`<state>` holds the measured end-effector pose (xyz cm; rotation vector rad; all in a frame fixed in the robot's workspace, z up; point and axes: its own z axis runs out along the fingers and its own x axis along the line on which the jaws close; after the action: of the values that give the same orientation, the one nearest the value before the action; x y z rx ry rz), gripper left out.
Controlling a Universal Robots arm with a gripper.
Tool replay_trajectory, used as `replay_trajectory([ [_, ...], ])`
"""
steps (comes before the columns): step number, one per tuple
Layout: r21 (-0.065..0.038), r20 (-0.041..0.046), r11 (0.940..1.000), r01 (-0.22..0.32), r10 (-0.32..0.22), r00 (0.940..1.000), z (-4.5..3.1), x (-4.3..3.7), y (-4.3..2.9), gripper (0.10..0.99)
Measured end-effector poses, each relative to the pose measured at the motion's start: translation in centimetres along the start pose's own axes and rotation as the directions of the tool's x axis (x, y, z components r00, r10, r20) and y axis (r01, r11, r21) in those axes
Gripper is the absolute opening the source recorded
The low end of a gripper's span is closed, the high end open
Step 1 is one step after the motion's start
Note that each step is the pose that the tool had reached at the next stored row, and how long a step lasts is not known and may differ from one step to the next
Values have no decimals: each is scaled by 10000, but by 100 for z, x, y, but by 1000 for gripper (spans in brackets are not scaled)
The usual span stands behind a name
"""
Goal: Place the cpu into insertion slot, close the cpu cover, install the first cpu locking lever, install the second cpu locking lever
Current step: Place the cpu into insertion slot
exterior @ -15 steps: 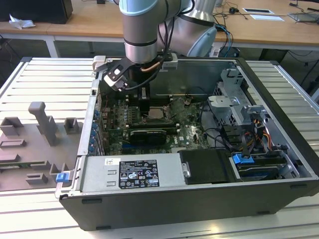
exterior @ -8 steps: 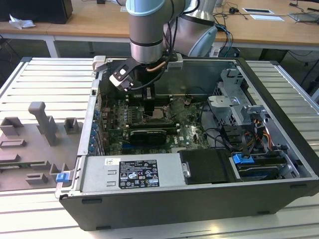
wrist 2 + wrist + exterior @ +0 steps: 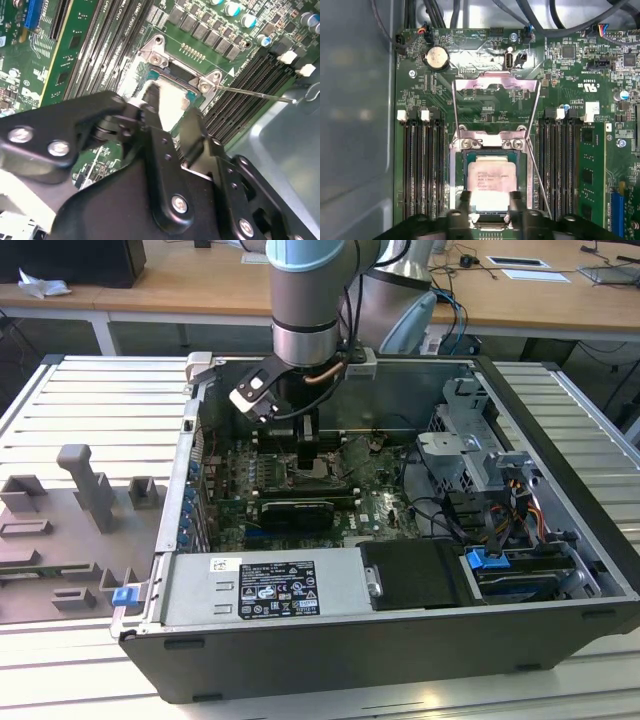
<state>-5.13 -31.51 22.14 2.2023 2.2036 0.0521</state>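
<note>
The cpu, a pale silvery square chip, lies level in the insertion slot, a dark socket with a metal rim. My gripper straddles the chip's near edge, with one black finger at each side, still closing on it. In the second wrist view the fingers flank the pale cpu above the insertion slot. The cpu cover, a silvery frame, is swung open beyond the socket. A thin wire lever stands free beside it. In the exterior view the gripper reaches down onto the motherboard.
Black memory slots run along both sides of the socket. A coin battery and cables sit beyond the cover. In the exterior view a black expansion card, the power supply and a drive cage crowd the case; a grey fixture lies outside.
</note>
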Motion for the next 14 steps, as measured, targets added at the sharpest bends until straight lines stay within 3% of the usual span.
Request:
replay_trajectory([
  [2,35,5,10000,2,-2,10000,1,0,37,290],
  [3,54,5,10000,4,-4,10000,2,0,57,290],
  [6,76,2,9999,86,-86,10000,2,0,83,110],
  [14,160,-4,9997,173,-173,9999,8,0,208,106],
])
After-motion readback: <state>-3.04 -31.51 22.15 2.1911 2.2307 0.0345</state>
